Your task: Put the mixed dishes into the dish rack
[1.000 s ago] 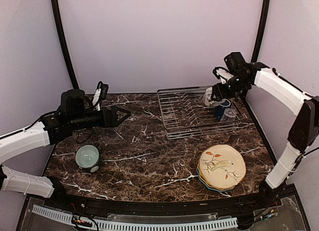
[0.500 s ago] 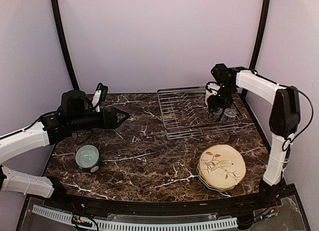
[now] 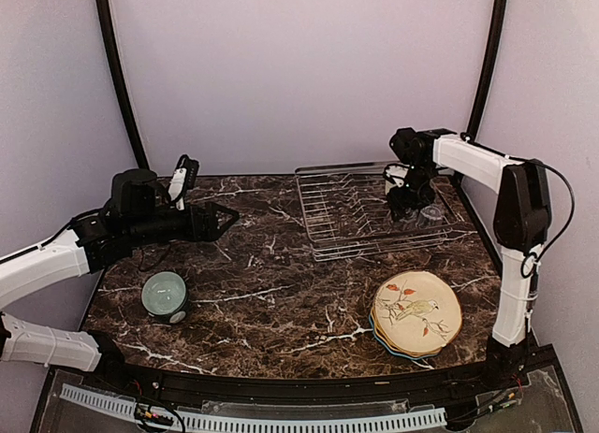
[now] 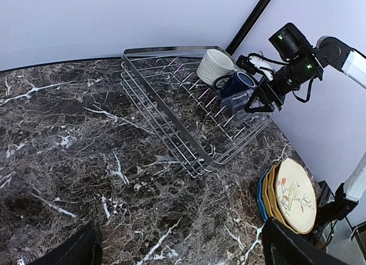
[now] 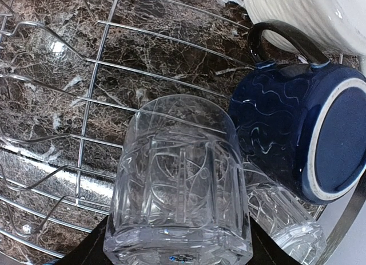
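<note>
- Right claw point(image 3: 409, 199) grips clear glass tumbler point(image 5: 180, 179) in dish rack point(image 3: 328, 209), navy mug point(image 5: 297, 139) and cream mug point(image 5: 309, 13) crowding just beside.
- Left claw point(image 4: 180, 248) wide open above worktop point(image 3: 281, 293).

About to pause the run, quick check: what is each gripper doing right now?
Left gripper: jaws open, holding nothing.
Right gripper: jaws closed on the clear glass tumbler.

Dark marble table point(image 3: 281, 297); on it wire dish rack point(image 3: 346, 216), mint-green bowl point(image 3: 165, 294), stack of scalloped plates point(image 3: 416, 313)
</note>
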You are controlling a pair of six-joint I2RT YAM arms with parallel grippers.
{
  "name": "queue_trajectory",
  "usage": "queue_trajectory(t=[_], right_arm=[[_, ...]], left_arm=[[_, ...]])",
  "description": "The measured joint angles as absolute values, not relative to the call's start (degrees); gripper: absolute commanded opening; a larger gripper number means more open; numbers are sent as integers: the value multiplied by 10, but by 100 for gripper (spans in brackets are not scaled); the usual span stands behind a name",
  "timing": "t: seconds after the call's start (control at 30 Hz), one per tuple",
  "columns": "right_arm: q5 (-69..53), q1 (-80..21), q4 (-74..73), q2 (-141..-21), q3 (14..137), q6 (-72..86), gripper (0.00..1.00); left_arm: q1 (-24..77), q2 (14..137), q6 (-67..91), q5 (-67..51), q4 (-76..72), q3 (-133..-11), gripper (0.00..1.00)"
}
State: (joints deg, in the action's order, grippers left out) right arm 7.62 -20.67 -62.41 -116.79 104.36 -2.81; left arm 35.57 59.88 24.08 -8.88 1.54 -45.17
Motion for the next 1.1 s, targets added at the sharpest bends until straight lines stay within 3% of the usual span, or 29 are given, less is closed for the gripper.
queue_trajectory(t=[0.17, 0.37, 0.73, 1.1], right_arm=[[77, -207, -632, -1176, 1056, -28, 71], [89, -206, -622, -1190, 1061, -28, 85], [95, -206, -609, -1193, 1061, -24, 99], [92, -206, -572, -1098, 1035, -22, 99]], left_arm=[[356, 598, 233, -76, 30, -452, 97], [356, 585, 220, -55, 53, -452, 97], [356, 579, 189, -4, 113, -460, 99], [336, 608, 150, 91, 285, -547, 99]])
